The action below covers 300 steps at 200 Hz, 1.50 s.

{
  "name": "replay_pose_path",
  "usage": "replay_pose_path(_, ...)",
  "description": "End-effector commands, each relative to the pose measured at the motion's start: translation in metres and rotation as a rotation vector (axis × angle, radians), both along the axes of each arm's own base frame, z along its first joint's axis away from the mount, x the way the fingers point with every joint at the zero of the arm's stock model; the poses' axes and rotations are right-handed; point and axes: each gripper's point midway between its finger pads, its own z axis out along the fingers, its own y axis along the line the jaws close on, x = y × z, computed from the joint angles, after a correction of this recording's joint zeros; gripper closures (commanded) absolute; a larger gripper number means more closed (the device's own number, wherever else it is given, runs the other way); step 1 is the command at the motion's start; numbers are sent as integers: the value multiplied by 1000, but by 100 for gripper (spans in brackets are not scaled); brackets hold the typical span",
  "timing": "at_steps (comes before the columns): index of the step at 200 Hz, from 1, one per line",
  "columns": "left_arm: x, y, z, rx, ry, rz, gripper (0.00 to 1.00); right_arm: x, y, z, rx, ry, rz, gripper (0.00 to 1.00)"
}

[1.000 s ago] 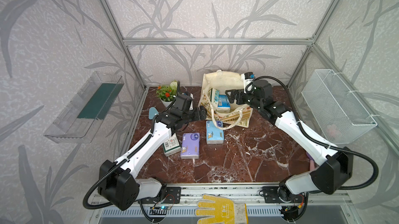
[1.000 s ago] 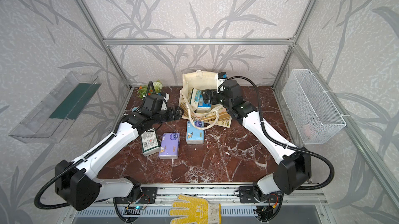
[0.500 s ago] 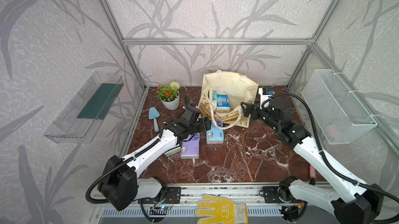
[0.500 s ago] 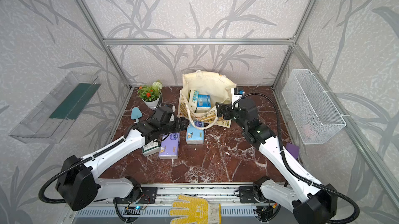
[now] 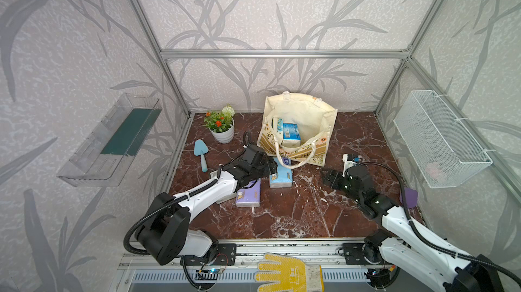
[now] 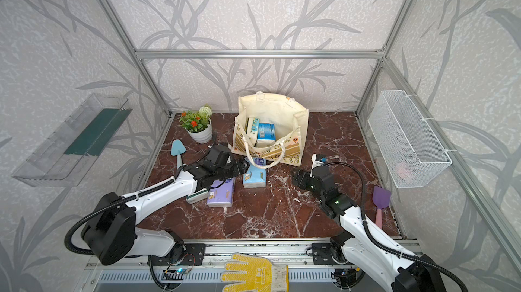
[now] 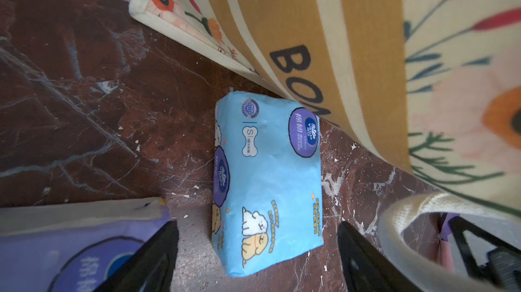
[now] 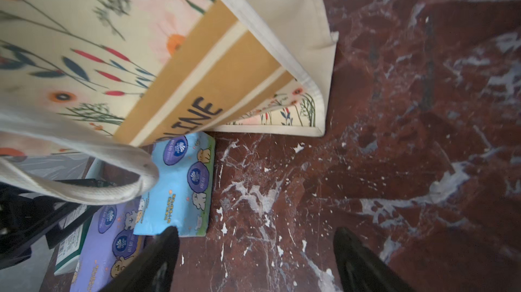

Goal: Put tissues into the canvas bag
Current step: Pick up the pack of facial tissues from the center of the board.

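Note:
The cream canvas bag (image 5: 310,110) (image 6: 277,107) stands open at the back, with a blue tissue pack (image 5: 290,133) (image 6: 265,132) and a second pack inside. In front of it on the table lie a light blue pack (image 5: 281,177) (image 7: 267,178) (image 8: 180,192), a lilac pack (image 5: 248,196) (image 6: 221,194) and a dark green pack (image 6: 197,196) half under my left arm. My left gripper (image 5: 271,166) (image 7: 257,224) is open, low over the near end of the light blue pack. To the right, my right gripper (image 5: 327,176) (image 8: 256,229) is open over bare table.
A potted plant (image 5: 221,125) and a blue trowel (image 5: 201,152) sit at the back left. Near the right edge lies a purple spatula (image 6: 380,203). A wire basket (image 5: 439,141) hangs on the right wall. The bag's rope handle (image 7: 394,220) droops beside the light blue pack.
The right gripper has left the bag's mouth. The left came forward and down to the light blue pack; the right drew back toward the front right, over the table.

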Motion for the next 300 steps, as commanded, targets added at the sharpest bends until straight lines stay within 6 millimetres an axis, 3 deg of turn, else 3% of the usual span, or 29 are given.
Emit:
replay_pose_path(1, 7, -8, -4, -24, 0, 5, 14, 8, 18, 7, 123, -26, 7, 13)
replay_pose_path(49, 18, -9, -13, 7, 4, 27, 15, 16, 57, -15, 168, 14, 82, 11)
replay_pose_path(96, 25, -18, -16, 15, 13, -5, 16, 24, 92, -19, 181, 7, 133, 12)
replay_pose_path(199, 28, -28, -30, -3, 41, -28, 22, 34, 120, -35, 228, 42, 153, 16)
replay_pose_path(300, 20, -62, -32, -67, 59, -108, 27, 36, 143, -50, 211, 89, 168, 21)
